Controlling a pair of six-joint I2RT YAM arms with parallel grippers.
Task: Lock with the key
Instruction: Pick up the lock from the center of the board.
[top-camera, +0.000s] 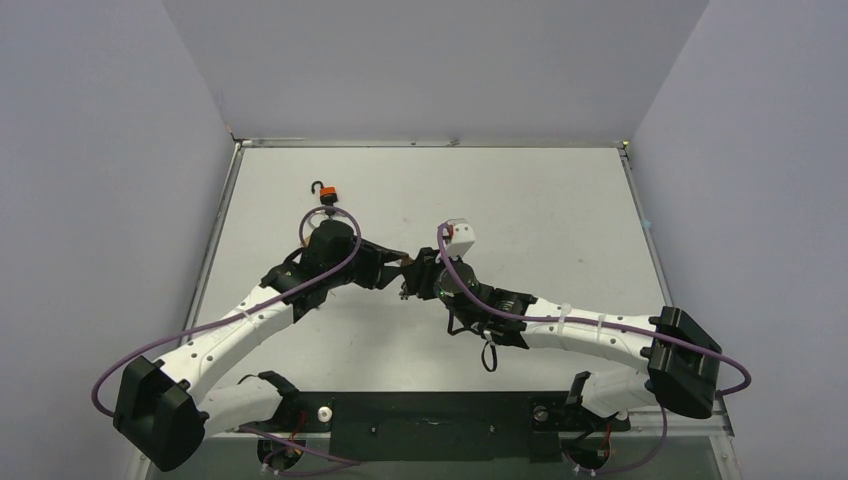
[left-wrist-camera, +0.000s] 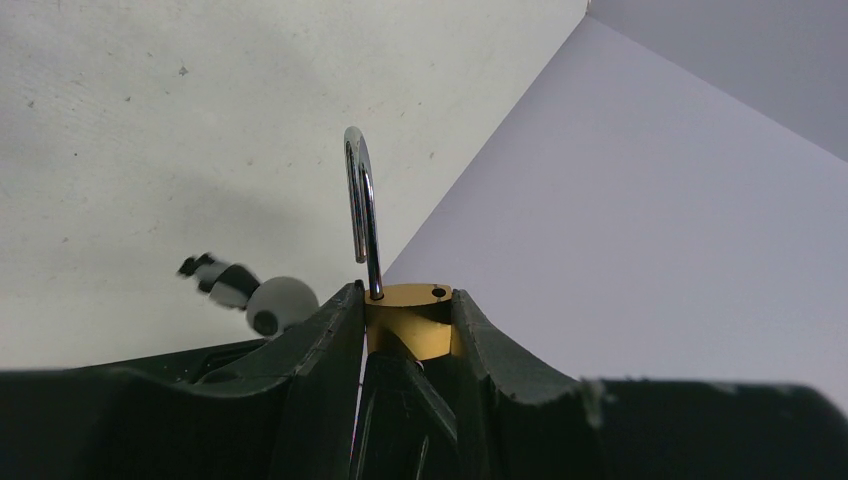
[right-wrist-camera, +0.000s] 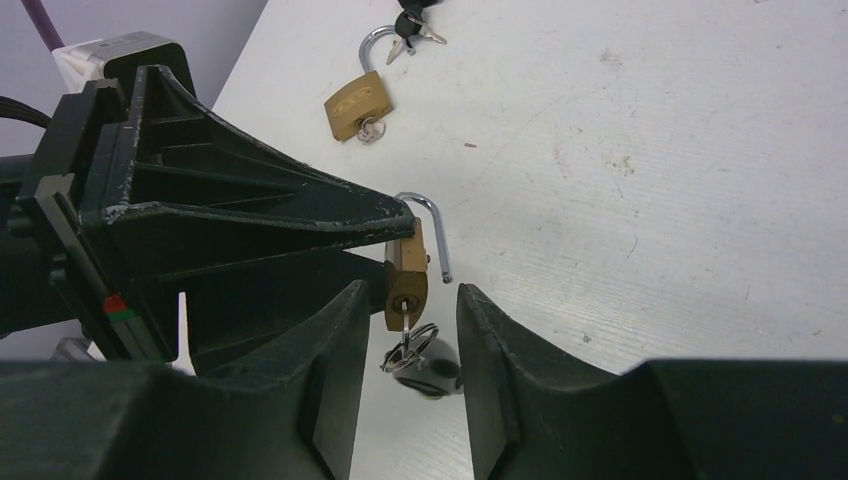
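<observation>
Got the left gripper (left-wrist-camera: 408, 300) pinched tight on the brass padlock (left-wrist-camera: 420, 335), body wedged btwn both fingers (left-wrist-camera: 330, 340) and lifted off the table (top-camera: 560, 220). Can see the shackle (left-wrist-camera: 362, 200) popped open, one leg seated in the body, free end swung out of its hole. Over on the right wrist cam, got the right gripper (right-wrist-camera: 412, 292) with jaws spread fairly wide, straddling the lock's lower end w/ a gap showing on each side, so not gripping anything afaict. Spotted the key (right-wrist-camera: 428, 372) stuck in the keyhole on the bottom face, ring and dark head dangling under it. From the top cam, seeing both grippers meeting nose to nose near mid-table, a bit left of center. Further out, spotted a 2nd padlock (right-wrist-camera: 355, 103) lying flat on the table, also open, with a bunch of black-headed keys (right-wrist-camera: 412, 22) just past its shackle. Can't make out the blurry b/w blob left of the fingers on the left wrist cam.
</observation>
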